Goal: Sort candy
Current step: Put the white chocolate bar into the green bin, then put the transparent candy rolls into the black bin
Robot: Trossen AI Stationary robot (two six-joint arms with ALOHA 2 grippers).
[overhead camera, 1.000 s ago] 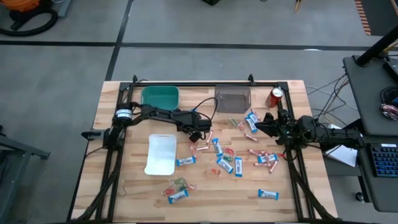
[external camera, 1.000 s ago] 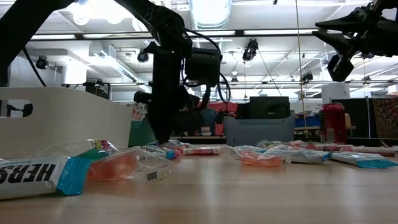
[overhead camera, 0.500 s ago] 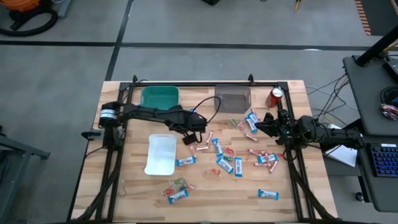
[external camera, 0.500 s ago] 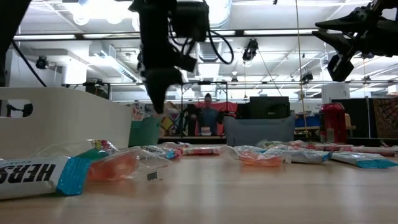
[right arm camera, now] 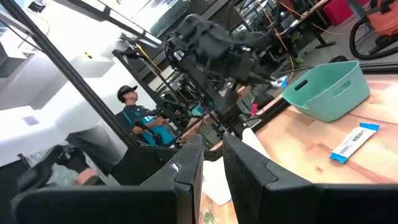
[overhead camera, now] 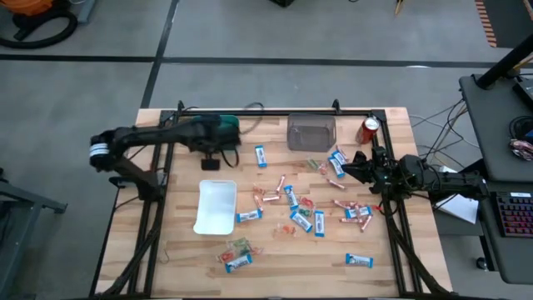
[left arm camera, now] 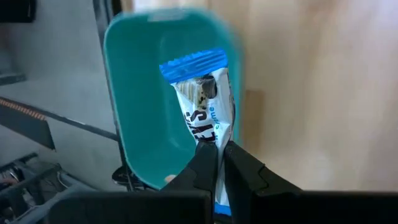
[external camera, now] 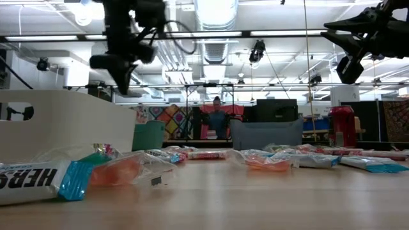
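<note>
Left gripper (left arm camera: 216,163) swung over teal bin (left arm camera: 140,93) | pinching blue-and-white bar (left arm camera: 202,99) | right arm idle

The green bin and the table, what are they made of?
The green bin looks like smooth moulded plastic: even teal colour, rounded corners, a soft sheen. The table looks like bare wood: pale planks with visible seams and grain.
</note>
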